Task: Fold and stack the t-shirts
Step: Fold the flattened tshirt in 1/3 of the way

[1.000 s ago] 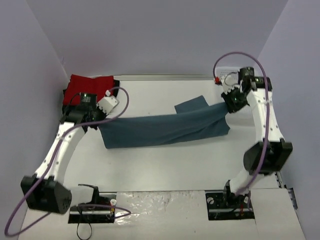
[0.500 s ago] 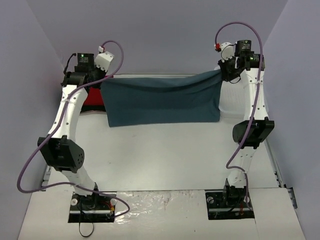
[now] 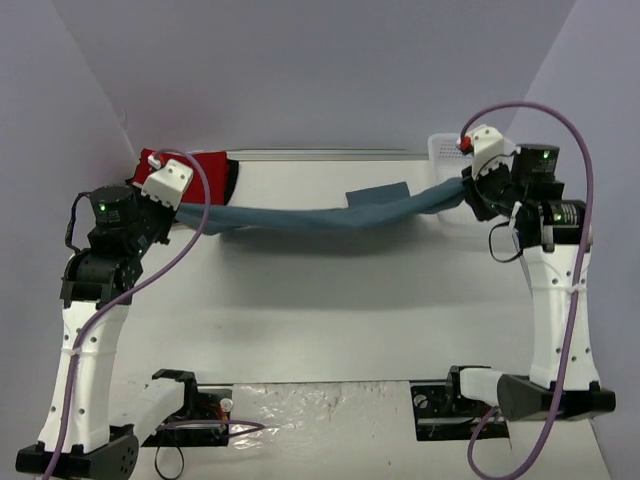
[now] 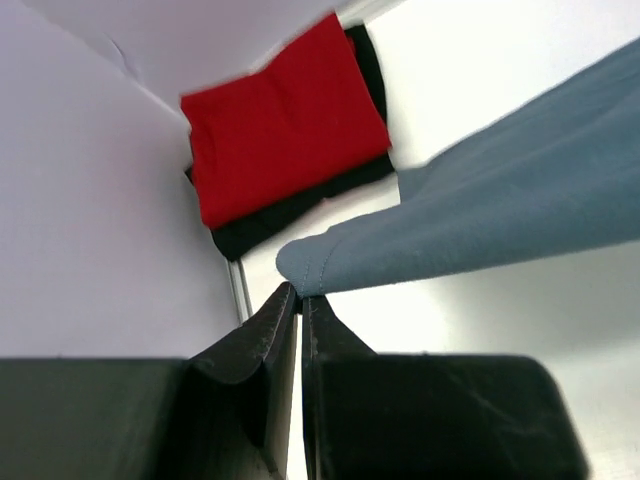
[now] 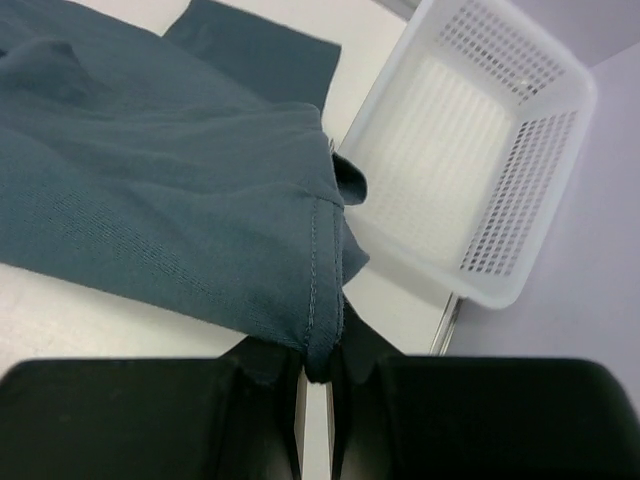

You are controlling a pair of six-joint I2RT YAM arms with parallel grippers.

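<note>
Two claws, both clenched on cloth. The left gripper [image 4: 298,292] pinches one hem corner of the soft slate-blue cloth t-shirt [image 3: 320,215]; the right gripper [image 5: 318,370] pinches the opp. edge. The shirt is stretched left-to-right btwn them, low over the white table [image 3: 330,310], prob. held taut so it lays flat for folding. Can't tell if its middle touches down. Far left corner: bright red folded t-shirt [image 4: 285,115] atop black folded t-shirt [image 4: 300,205], likely the stack. Far right: white plastic lattice basket [image 5: 500,150], just beside the shirt's right end.
</note>
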